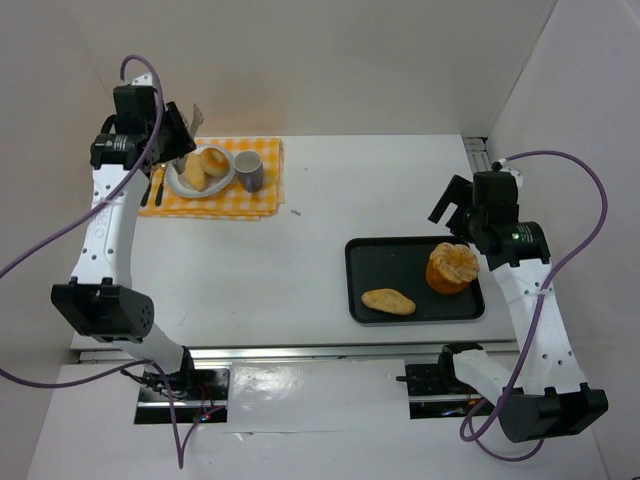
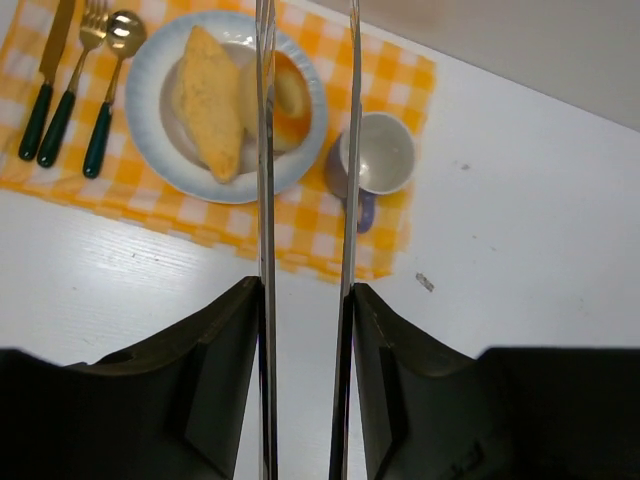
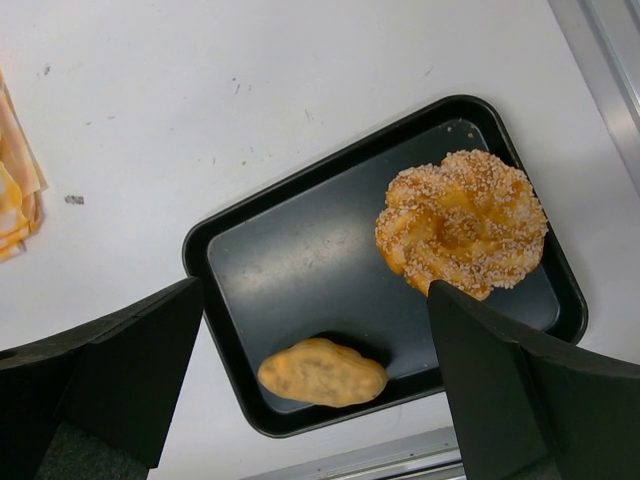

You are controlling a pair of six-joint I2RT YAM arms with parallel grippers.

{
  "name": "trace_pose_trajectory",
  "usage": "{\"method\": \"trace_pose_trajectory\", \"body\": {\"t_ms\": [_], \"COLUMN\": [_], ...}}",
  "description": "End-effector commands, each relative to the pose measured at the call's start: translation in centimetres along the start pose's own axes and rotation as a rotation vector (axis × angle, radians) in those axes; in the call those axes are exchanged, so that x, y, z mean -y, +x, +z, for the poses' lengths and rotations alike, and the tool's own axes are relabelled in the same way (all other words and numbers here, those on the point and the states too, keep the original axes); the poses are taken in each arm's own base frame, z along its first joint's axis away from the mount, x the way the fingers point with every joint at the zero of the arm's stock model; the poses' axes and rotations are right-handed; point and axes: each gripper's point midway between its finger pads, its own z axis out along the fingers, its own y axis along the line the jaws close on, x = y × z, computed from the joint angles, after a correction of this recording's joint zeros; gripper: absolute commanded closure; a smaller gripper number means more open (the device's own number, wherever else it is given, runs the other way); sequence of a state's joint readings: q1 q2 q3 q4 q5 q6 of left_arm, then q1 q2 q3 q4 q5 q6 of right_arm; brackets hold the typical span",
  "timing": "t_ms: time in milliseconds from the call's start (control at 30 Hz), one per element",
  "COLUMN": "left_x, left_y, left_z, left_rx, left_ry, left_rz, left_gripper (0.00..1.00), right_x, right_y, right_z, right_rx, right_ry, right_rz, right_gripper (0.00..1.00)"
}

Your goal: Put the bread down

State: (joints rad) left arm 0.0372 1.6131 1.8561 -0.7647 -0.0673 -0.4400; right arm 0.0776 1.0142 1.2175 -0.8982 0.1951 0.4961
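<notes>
A long golden bread [image 1: 193, 172] [image 2: 212, 100] and a round bun [image 1: 215, 160] [image 2: 292, 95] lie on the white plate [image 1: 176, 186] [image 2: 150, 60] at the far left. My left gripper [image 1: 182, 132] [image 2: 307, 30] hovers over that plate, part open, its fingers holding a pair of metal tongs between them. On the black tray [image 1: 352, 280] [image 3: 200, 250] at the right sit a sesame ring bread [image 1: 452, 267] [image 3: 460, 225] and an oval bread [image 1: 388, 301] [image 3: 322, 372]. Above the tray's far edge, my right gripper [image 1: 455, 205] [image 3: 315, 300] stands wide open and holds nothing.
The plate rests on a yellow checked placemat [image 1: 250, 200] [image 2: 400, 70]. A lilac cup [image 1: 248, 170] [image 2: 378, 155] stands to the right of the plate, and green-handled cutlery [image 2: 60, 100] lies to its left. White walls close in the table at the back and sides.
</notes>
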Motion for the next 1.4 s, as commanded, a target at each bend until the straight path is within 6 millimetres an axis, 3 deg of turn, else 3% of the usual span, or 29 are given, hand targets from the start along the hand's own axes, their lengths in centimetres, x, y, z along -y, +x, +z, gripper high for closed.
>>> {"method": "trace_pose_trajectory", "body": {"t_ms": [0, 67, 100, 267, 333, 367, 467, 667, 733, 767, 833, 1000, 1267, 1300, 1367], "left_x": [5.6, 8.2, 10.5, 15.2, 17.3, 16.3, 16.5, 16.3, 15.9, 15.6, 15.2, 15.3, 17.8, 18.8, 19.4], "left_y": [0.3, 3.0, 4.7, 13.8, 15.3, 17.6, 21.2, 26.4, 27.7, 28.2, 29.1, 28.1, 23.2, 21.4, 19.8], "left_z": [-3.6, -3.2, -3.7, -0.7, -0.2, 1.1, 2.6, 4.4, 4.7, 4.9, 5.2, 4.7, 2.1, 0.9, -0.1], "left_rx": [0.04, -0.009, -0.028, -0.203, -0.173, -0.208, -0.252, -0.32, -0.362, -0.371, -0.411, -0.393, -0.305, -0.273, -0.247], "left_ry": [0.166, 0.232, 0.262, 0.309, 0.357, 0.339, 0.357, 0.289, 0.271, 0.239, 0.206, 0.208, 0.267, 0.315, 0.35], "left_rz": [0.113, 0.181, 0.224, 0.325, 0.346, 0.356, 0.357, 0.419, 0.449, 0.469, 0.505, 0.527, 0.491, 0.463, 0.43], "left_gripper": [0.48, 0.48, 0.48, 0.5, 0.5, 0.5, 0.5, 0.49, 0.45, 0.36, 0.24, 0.16, 0.14, 0.14, 0.14], "right_x": [-0.8, -0.9, -0.9, -1.1, -0.8, -0.7, -0.2, -0.3, -0.4, -0.4, -0.4, -0.2, -0.2, -0.2, -0.2], "right_y": [-0.9, -0.8, -0.8, -0.8, -0.7, -0.5, -0.6, 0.2, 0.4, 0.4, 0.4, 1.0, 1.4, 1.6, 1.6], "right_z": [0.0, -0.1, -0.1, -0.1, -0.3, -0.4, -0.9, -0.6, -0.3, -0.3, -0.3, 0.4, 1.3, 1.6, 1.6], "right_rx": [0.041, 0.036, 0.036, 0.032, 0.035, 0.027, 0.042, 0.021, 0.007, 0.007, 0.007, -0.025, -0.049, -0.057, -0.057], "right_ry": [-0.043, -0.051, -0.051, -0.059, -0.051, -0.046, -0.03, -0.047, -0.05, -0.05, -0.05, -0.031, -0.018, -0.013, -0.013], "right_rz": [-0.001, -0.001, -0.001, 0.008, 0.008, 0.006, 0.008, 0.005, 0.003, 0.003, 0.003, -0.017, -0.022, -0.023, -0.023], "right_gripper": [0.0, 0.0, 0.0, 0.0, 0.0, 0.0, 0.0, 0.0, 0.0, 0.0, 0.0, 0.0, 0.0, 0.0, 0.0]}}
